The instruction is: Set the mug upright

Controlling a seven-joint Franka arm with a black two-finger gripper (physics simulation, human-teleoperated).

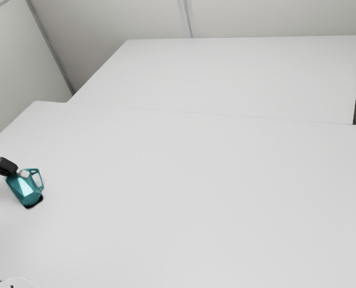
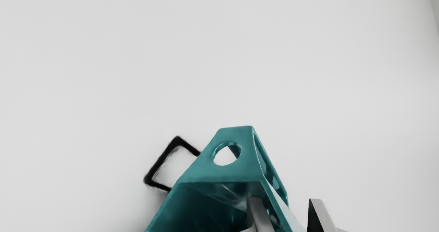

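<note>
Flat white counter (image 1: 196,198) | teal faceted mug (image 1: 25,189): we see it tilted at the exterior view's left; wrist view adds its hollow inside | black two-finger gripper (image 1: 21,173): jaws apart astride mug's wall

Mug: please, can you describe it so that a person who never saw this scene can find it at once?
In the exterior view, take the large white table nearest the camera and go to the view's left. There a black hand meets the mug. Its blue-green colour and angular handle set it apart from the hand.
</note>
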